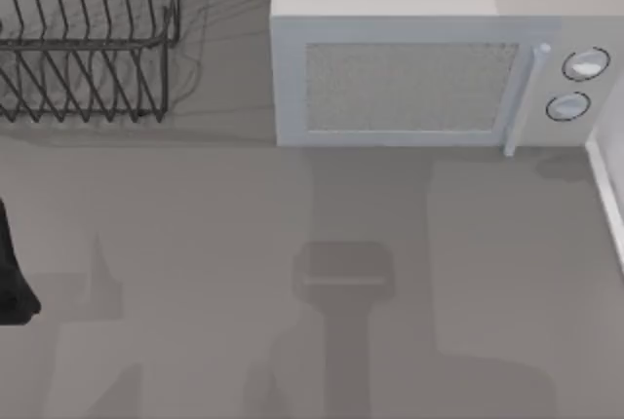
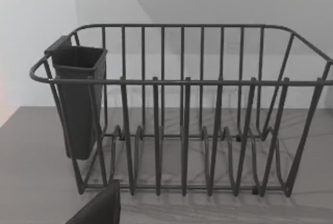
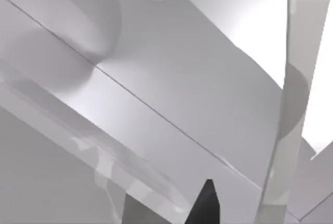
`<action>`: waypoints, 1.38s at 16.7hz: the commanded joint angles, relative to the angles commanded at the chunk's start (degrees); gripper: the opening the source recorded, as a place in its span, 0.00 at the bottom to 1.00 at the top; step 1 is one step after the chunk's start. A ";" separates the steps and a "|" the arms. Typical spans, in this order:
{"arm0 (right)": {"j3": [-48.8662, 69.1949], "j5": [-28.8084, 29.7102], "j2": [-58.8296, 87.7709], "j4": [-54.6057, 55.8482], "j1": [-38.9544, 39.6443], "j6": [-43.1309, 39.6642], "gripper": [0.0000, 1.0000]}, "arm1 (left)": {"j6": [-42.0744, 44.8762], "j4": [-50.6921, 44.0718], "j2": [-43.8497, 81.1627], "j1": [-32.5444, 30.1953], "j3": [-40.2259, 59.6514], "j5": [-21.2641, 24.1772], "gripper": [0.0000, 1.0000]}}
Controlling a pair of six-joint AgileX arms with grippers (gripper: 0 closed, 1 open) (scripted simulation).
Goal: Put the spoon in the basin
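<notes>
Seems barely begun, judged from this moment. No spoon visible, no basin clearly identifiable. Left arm (image 1: 15,278) at counter (image 1: 195,273) left edge, facing wire dish rack (image 2: 182,114) with cutlery holder (image 2: 78,99). Microwave (image 1: 419,78) at back edge. Grip of either gripper impossible to tell.

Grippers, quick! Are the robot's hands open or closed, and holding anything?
Left gripper: by the dish rack, cannot be told.
Right gripper: cannot be told.

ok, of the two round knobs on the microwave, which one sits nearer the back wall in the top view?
The upper, larger knob; the smaller knob sits below it, closer to the table's front.
</notes>
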 joint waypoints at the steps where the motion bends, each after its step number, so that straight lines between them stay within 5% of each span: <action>1: 3.30 0.02 2.33 -0.66 -0.11 -0.20 0.00 | 0.00 0.00 0.00 0.00 0.00 0.00 1.00; 13: 12.96 0.04 9.36 -2.75 -0.01 -0.67 0.00 | 0.00 0.00 0.00 0.00 0.00 0.00 1.00; 23: 39.75 0.34 26.24 -12.06 -0.20 -0.67 0.00 | 0.00 0.00 0.00 0.00 0.00 0.00 1.00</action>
